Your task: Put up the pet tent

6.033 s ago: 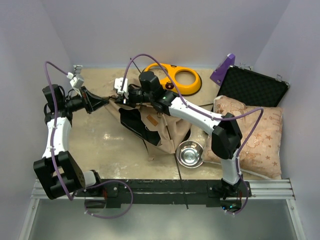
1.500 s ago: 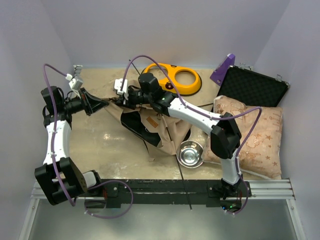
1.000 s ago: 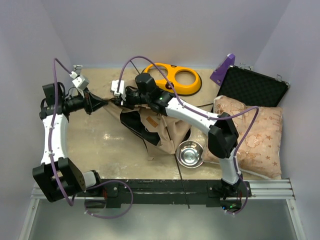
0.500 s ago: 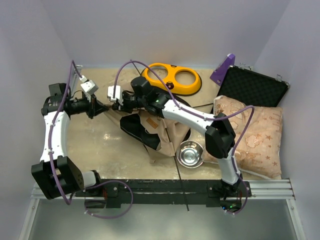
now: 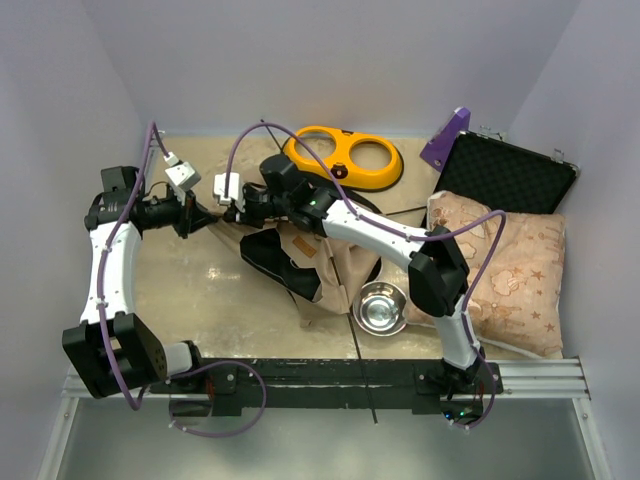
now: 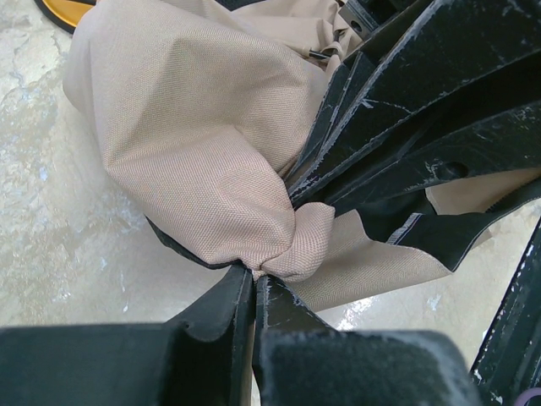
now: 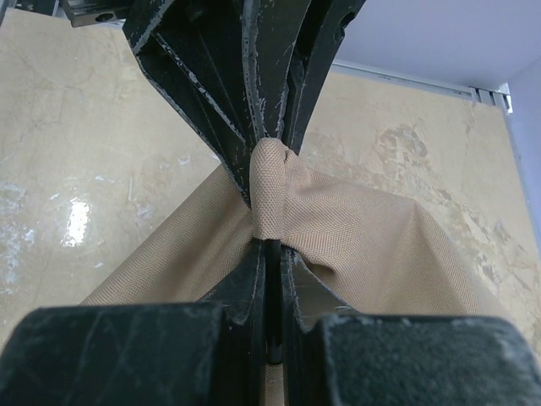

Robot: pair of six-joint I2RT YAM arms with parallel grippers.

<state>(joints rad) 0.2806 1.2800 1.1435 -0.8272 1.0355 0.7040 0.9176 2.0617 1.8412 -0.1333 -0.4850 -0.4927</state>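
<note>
The pet tent (image 5: pixel 325 262) is seen crumpled on the counter (image 5: pixel 200 295), just toward 9 o'clock of the counter's middle. Tan fabric is turned outward and a black-lined opening faces about 8 o'clock. Its 10 o'clock corner is drawn out into a small bunched fold, and that fold is pinched from opposite sides by both arms. The left end effector (image 6: pixel 254 286) is pressed together on the fold from 9 o'clock. The right end effector (image 7: pixel 269 247) is clamped on the same fold from 3 o'clock, so that the two sets of fingertips are brought almost tip to tip. The bulk of the tent is spread away from this grip toward 4 o'clock.

In the overhead view the pinch is too small and dark to be made out; it is shown only by the wrist cameras. How much fabric is caught inside each pair of fingers cannot be told. A thin dark line is seen between the right fingers, but whether it is a pole or only shadow cannot be told. Part of the tent is covered by the right arm.

The counter is mottled beige and glossy, with light reflected in patches. A yellow double-bowl feeder (image 5: pixel 345 155) is placed at 12 o'clock of the tent, and a steel bowl (image 5: pixel 380 306) just beside it at 5 o'clock. A star-patterned cushion (image 5: pixel 515 270) is laid at 3 o'clock and an open black case (image 5: pixel 510 178) at 2 o'clock. The counter is enclosed on three sides by pale lilac walls (image 5: pixel 330 60).
</note>
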